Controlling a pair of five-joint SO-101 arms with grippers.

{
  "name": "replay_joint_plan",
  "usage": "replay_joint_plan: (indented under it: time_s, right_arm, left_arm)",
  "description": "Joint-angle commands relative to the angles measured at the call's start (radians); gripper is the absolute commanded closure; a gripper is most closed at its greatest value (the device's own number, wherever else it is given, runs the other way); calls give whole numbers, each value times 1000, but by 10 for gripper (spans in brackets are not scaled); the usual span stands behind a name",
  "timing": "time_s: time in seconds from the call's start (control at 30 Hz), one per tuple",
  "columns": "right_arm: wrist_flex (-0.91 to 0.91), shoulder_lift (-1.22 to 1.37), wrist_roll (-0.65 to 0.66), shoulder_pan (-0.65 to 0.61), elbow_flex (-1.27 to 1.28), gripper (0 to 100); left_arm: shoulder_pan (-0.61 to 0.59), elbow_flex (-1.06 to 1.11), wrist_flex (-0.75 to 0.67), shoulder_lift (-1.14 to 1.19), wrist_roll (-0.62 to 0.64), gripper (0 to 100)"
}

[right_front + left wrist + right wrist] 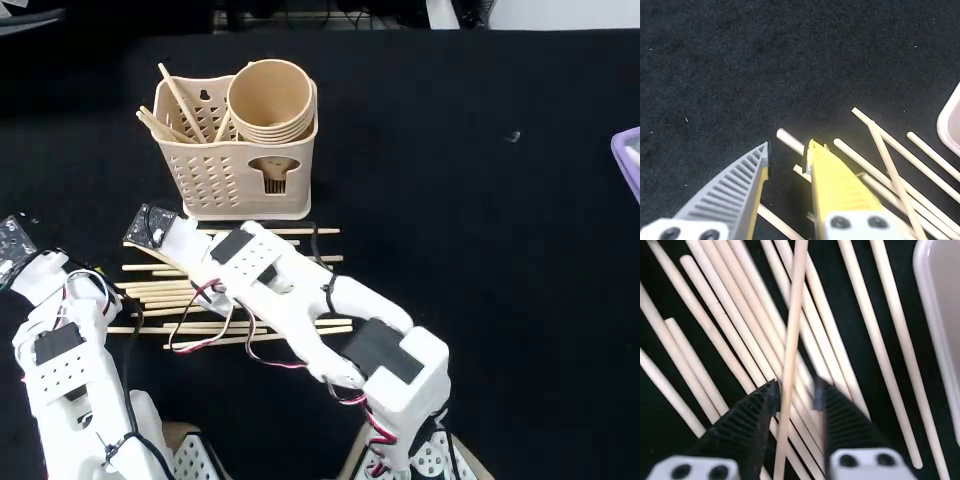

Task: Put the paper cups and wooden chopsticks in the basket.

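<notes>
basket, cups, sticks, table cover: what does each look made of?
Basket: looks like moulded plastic, beige, matte, with regular holes in its walls.
Paper cups: tan paper, matte, thin rolled rims, nested.
Chopsticks: pale bare wood, likely, with no gloss.
Table cover: black fabric, perhaps felt, with a speckled nap.

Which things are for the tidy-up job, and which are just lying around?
For the job:
- basket
- paper cups, stacked in the basket
- chopsticks already standing in it
- loose chopsticks on the table

Just lying about:
- purple-rimmed thing at the table's edge
</notes>
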Motion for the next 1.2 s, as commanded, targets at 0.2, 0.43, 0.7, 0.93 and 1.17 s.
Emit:
replay_joint_plan:
  time_s: [0.2,0.43,0.7,0.93,1.17]
  right_arm:
    - [170,-156,-14,-18,-61,988]
    - [249,-452,-14,-2,-61,988]
    - [216,-760,-14,3,-68,988]
    - [15,-805,-15,21,-104,988]
    - [-517,-743,-249,129,-102,988]
  left_arm:
    - [1,-10,-17,-21,5,863]
    - [1,-10,-17,-21,5,863]
    - [1,-10,-17,-21,5,863]
    - [1,-10,-17,-21,5,863]
    - [1,-10,-17,-21,5,863]
